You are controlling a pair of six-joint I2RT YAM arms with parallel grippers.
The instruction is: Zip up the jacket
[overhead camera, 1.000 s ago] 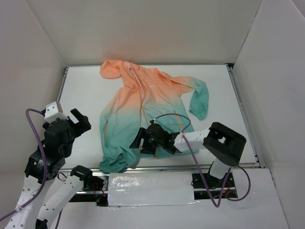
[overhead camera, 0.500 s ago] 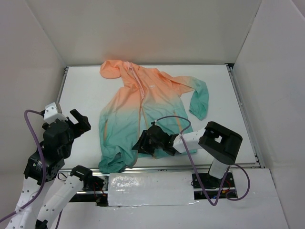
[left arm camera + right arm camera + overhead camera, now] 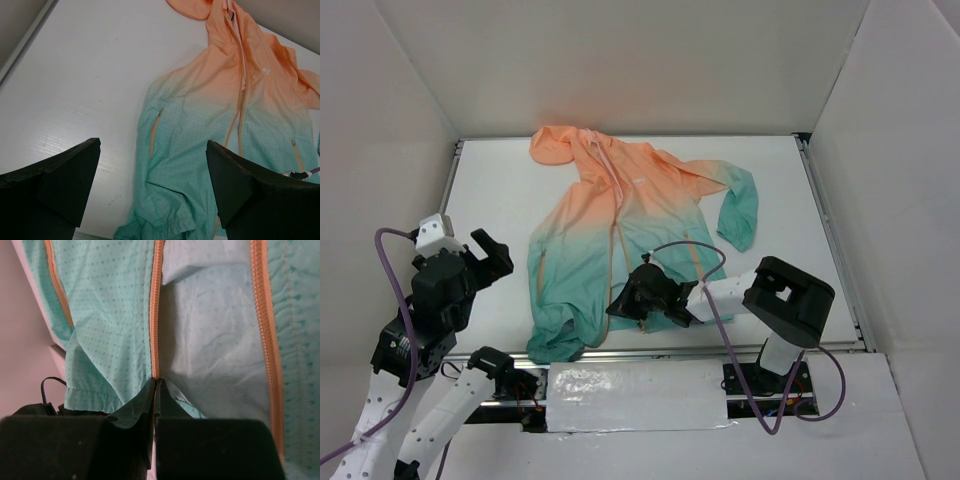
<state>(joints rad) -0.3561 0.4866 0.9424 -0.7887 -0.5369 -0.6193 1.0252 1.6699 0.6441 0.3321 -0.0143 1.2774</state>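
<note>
The right gripper's point(image 3: 155, 382) jaws have closed since a second ago. They now pinch the jacket point(image 3: 620, 220) at its teal hem, on the lower end of one side of the orange zipper point(image 3: 156, 315). The jacket lies front-up on the white bench point(image 3: 500, 190), hood toward the far edge. The left gripper point(image 3: 492, 251) hovers left of the jacket, jaws wide, holding nothing.
</note>
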